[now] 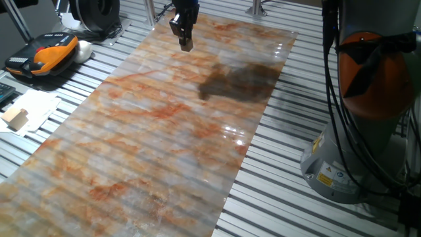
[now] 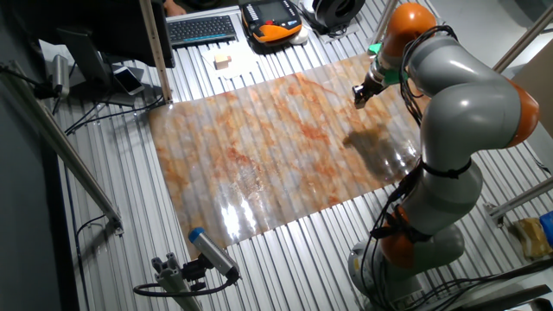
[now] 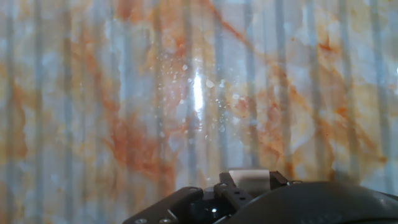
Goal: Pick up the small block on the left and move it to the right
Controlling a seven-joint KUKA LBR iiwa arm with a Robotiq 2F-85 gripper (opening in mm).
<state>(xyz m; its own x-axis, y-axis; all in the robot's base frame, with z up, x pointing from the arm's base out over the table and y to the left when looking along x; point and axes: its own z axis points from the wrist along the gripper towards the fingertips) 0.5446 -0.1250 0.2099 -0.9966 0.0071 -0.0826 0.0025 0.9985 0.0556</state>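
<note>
Over glossy marbled sheet (image 1: pixel 151 145) | tool (image 1: pixel 186 45) pinching pale cube (image 3: pixel 249 178)

A: Is the light even? The marbled sheet (image 1: pixel 164 131) looks bright enough in one fixed view.

B: Bright, yes, from overhead. White glare streaks sit on the sheet's glossy surface near its right edge, and a dark soft-edged shadow (image 1: pixel 238 81) of the arm falls just above them.

A: And the other fixed view?

B: Same shadow (image 2: pixel 373 142), with a broad patch of glare (image 2: pixel 244 210) at the sheet's near end. The left side of that picture is dim.

A: The hand view?

B: Soft all over. A white hot spot (image 3: pixel 198 93) glares at the centre, and the gripper (image 3: pixel 249 186) at the bottom edge is dark and blurred.
</note>
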